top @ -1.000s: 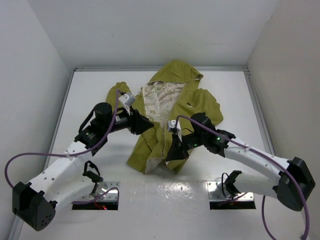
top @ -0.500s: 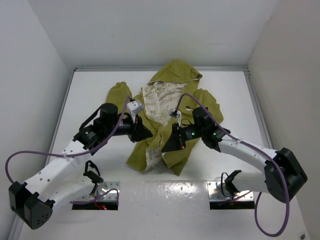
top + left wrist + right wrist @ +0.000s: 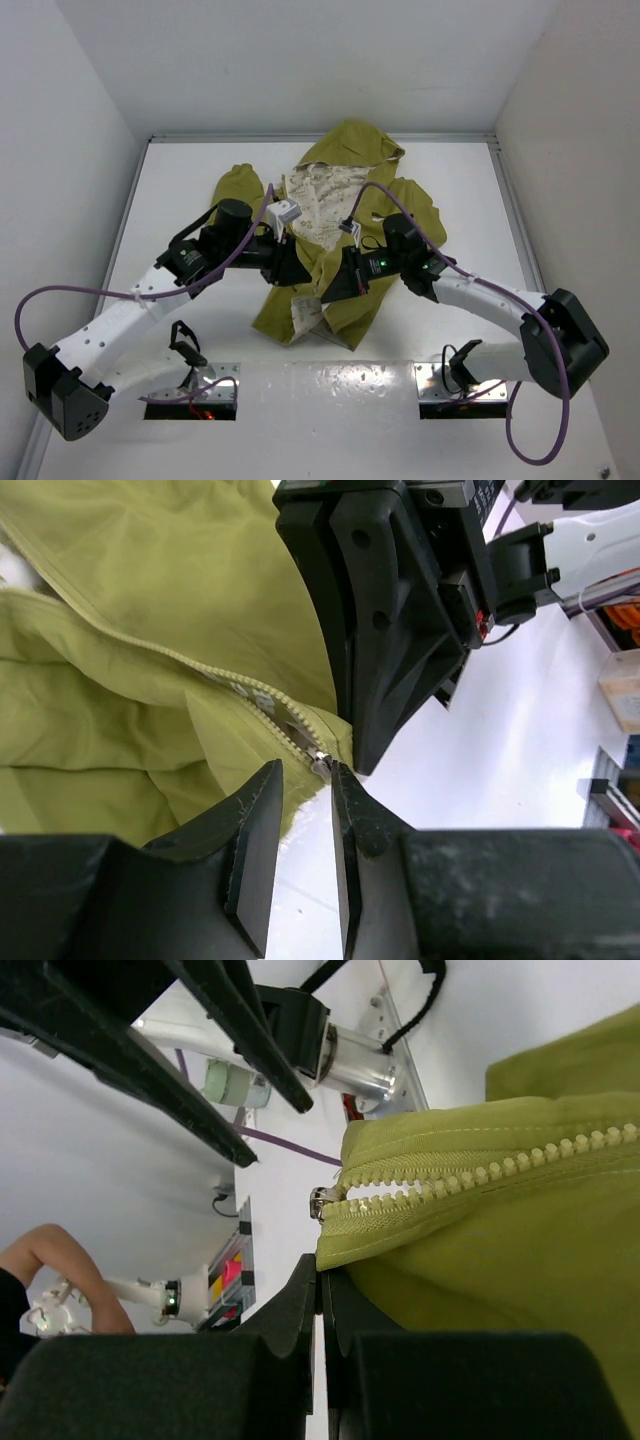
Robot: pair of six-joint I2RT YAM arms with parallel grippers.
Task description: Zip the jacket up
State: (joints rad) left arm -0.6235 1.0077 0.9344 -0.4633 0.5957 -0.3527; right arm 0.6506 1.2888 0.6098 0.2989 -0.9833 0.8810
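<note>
The olive-green jacket (image 3: 408, 205) lies spread on the white table, hood toward the far wall, cream lining showing at its open front. My right gripper (image 3: 320, 1265) is shut on the jacket's (image 3: 500, 1260) bottom hem, just under the metal zipper slider (image 3: 318, 1203). In the top view this right gripper (image 3: 332, 288) sits at the front's lower end. My left gripper (image 3: 297, 272) faces it from the left. In the left wrist view the left gripper (image 3: 307, 772) has its jaws a little apart, and the zipper slider (image 3: 320, 764) sits at its fingertips, beside the right finger.
The right gripper's black body (image 3: 390, 610) is close in front of the left fingers. White walls enclose the table on three sides. Two metal base plates (image 3: 200, 385) (image 3: 465, 385) sit at the near edge, with purple cables looping from both arms.
The left gripper has moved right, up to the zipper's lower end, and its jaws have narrowed. The right gripper pulled the hem slightly up and left, then held still.
</note>
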